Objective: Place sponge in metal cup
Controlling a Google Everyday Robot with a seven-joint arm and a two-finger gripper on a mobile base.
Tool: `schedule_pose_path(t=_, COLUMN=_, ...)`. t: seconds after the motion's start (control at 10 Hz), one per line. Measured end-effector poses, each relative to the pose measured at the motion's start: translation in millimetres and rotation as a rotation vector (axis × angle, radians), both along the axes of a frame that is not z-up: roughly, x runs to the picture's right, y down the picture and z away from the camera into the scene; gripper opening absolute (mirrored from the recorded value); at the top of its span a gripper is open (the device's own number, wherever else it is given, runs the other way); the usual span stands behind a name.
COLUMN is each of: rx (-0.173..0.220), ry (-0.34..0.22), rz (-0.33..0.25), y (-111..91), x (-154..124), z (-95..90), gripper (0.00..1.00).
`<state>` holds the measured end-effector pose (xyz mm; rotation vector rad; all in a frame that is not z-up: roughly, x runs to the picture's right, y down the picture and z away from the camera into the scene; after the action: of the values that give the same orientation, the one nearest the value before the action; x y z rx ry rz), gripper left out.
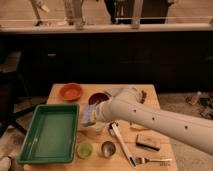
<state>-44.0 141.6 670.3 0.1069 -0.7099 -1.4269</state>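
The gripper (92,120) is clamped on the sponge (87,114) up above the table, and it is not in the metal cup (108,148) yet.

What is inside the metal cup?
Only a dark inside shows in the metal cup; no sponge is visible there. The sponge is at the gripper, beside the tray. The cup's bottom is too dark to see.
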Motion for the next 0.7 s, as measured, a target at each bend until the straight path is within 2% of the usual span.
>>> schedule_pose_path(t=0.2, rx=0.007, ry=0.0, rz=0.013, y=7, x=6, z=-7.0, gripper=0.0)
schedule_pose_path(t=0.7, rx=0.008, ry=0.023, rz=0.098, y=31, x=36, z=-11.9, gripper=0.0)
